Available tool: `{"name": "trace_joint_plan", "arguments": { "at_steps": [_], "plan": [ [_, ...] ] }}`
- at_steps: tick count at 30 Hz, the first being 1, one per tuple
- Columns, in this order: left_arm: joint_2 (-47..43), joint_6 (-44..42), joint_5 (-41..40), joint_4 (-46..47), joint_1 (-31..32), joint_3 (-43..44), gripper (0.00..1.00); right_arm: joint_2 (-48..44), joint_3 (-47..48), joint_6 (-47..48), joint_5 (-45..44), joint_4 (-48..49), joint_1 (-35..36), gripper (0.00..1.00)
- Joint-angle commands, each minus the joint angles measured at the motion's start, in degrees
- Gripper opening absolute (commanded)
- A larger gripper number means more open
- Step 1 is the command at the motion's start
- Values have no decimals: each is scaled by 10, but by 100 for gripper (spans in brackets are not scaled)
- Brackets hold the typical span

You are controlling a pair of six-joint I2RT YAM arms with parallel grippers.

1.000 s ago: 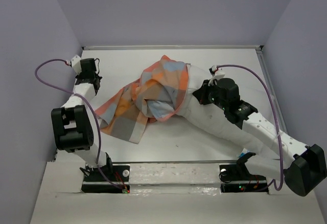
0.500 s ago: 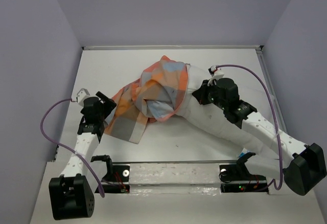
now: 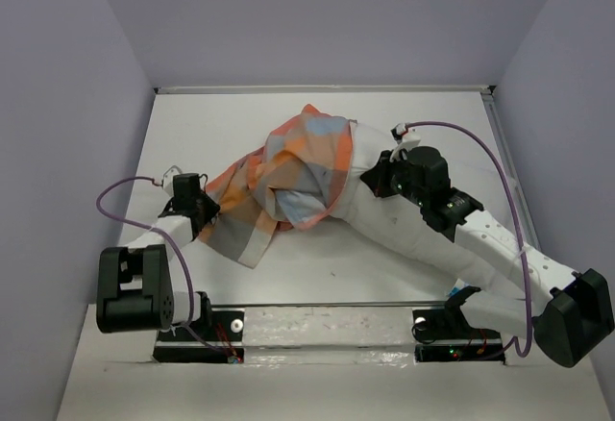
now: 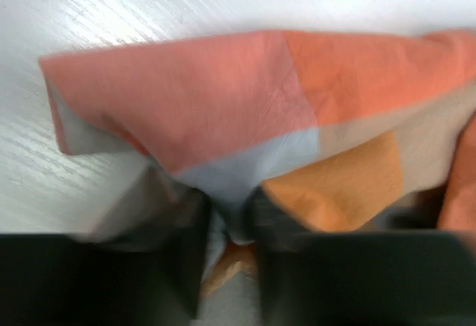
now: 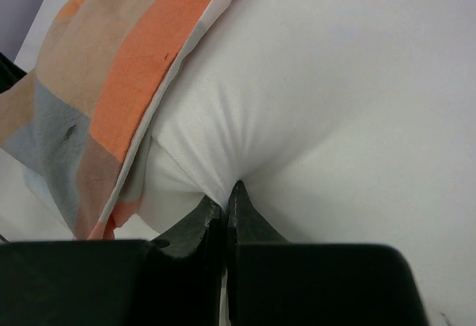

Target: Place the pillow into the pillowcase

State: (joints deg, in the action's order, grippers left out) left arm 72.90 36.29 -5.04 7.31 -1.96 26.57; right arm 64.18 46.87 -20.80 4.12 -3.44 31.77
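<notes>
Pinching soft pillow (image 5: 320, 80) beside the pillowcase (image 5: 97, 80) hem, right gripper (image 5: 224, 198) is clamped; left gripper (image 4: 225, 218) straddles limp pillowcase edge, hold unconfirmed.

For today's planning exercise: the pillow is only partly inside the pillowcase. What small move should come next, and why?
Probably close the left gripper on the pillowcase fold lying between its open jaws; the right gripper pinches the pillow, anchoring it.

Even, soft overhead light in the top view; sharp, only faint shadows on the surface (image 3: 231, 123). Heavy motion blur in the left wrist view over pillowcase (image 4: 245, 103) and dark left pincer (image 4: 227, 218). Crisp right wrist view, near-blown white on pillow (image 5: 335, 80).
</notes>
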Motion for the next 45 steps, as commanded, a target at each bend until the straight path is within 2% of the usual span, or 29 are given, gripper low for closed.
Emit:
{"name": "trace_joint_plan", "arguments": {
  "at_steps": [1, 3, 4, 6, 9, 11, 12, 13, 15, 17, 18, 20, 21, 22, 23, 24, 25, 26, 29, 31, 32, 34, 35, 36, 37, 38, 40, 43, 45],
  "plan": [
    [72, -30, -20, -57, 5, 41, 19, -13, 13, -20, 36, 77, -1, 0],
    [125, -43, -32, -93, 7, 66, 3, -22, 10, -20, 36, 77, -1, 0],
    [143, -46, -30, -107, 7, 99, 0, -26, 9, -18, 34, 77, -1, 0],
    [186, -50, -43, -149, 7, 132, 0, -38, 5, -16, 31, 77, -1, 0],
    [184, -68, -78, -167, 8, 196, 0, -42, -1, -10, 26, 77, -1, 0],
    [187, -91, -128, -206, 7, 286, 0, -39, -3, -7, 21, 77, -1, 0],
    [199, -107, -183, -221, 7, 323, 0, -36, -3, -6, 20, 77, -1, 0],
    [206, -140, -211, -232, 7, 401, 0, -32, -2, -6, 23, 77, -1, 0],
    [232, -174, -266, -239, 9, 471, 0, -28, -1, -6, 36, 78, -1, 0],
    [270, -205, -285, -244, 9, 574, 3, -20, 0, -8, 52, 84, -1, 0],
    [287, -213, -285, -249, 10, 647, 29, -16, -1, -9, 56, 88, -1, 0],
    [329, -233, -283, -272, 15, 711, 75, -4, -1, -11, 61, 92, -1, 0],
    [342, -239, -270, -283, 22, 739, 95, -2, 0, -8, 59, 91, -1, 0],
    [350, -242, -253, -299, 40, 791, 99, 1, 0, -7, 57, 91, -1, 0],
    [356, -243, -237, -326, 53, 805, 99, 2, 0, -6, 54, 91, -1, 0],
    [344, -256, -212, -324, 69, 804, 99, 8, 1, -6, 49, 92, -1, 0],
    [330, -262, -207, -311, 112, 775, 99, 10, 2, -6, 49, 92, -1, 0],
    [286, -264, -204, -301, 138, 751, 99, 17, 3, -7, 53, 92, -1, 0],
    [194, -236, -167, -261, 205, 636, 99, 24, 6, -6, 52, 92, -1, 0],
    [97, -203, -124, -226, 267, 572, 98, 24, 4, -5, 43, 92, -1, 0],
    [34, -196, -123, -205, 334, 508, 95, 24, 4, -5, 39, 90, -1, 0],
    [-19, -167, -160, -192, 429, 428, 92, 22, 4, -4, 34, 88, -1, 0],
    [-60, -150, -212, -192, 530, 409, 91, 23, 7, -2, 27, 85, -1, 0],
    [-77, -133, -238, -194, 531, 393, 90, 24, 7, -1, 24, 82, -1, 0],
    [-89, -115, -261, -197, 615, 380, 90, 25, 10, -1, 20, 80, -1, 0],
    [-108, -75, -309, -207, 650, 358, 88, 26, 13, -1, 17, 78, -1, 0],
    [-114, -39, -341, -227, 728, 330, 88, 26, 20, -2, 14, 76, -1, 0],
    [-84, -7, -422, -274, 801, 323, 88, 25, 30, -6, 9, 63, -1, 0],
    [-52, 41, -462, -334, 817, 322, 89, 24, 37, -9, 6, 54, -1, 0]
  ]
}}
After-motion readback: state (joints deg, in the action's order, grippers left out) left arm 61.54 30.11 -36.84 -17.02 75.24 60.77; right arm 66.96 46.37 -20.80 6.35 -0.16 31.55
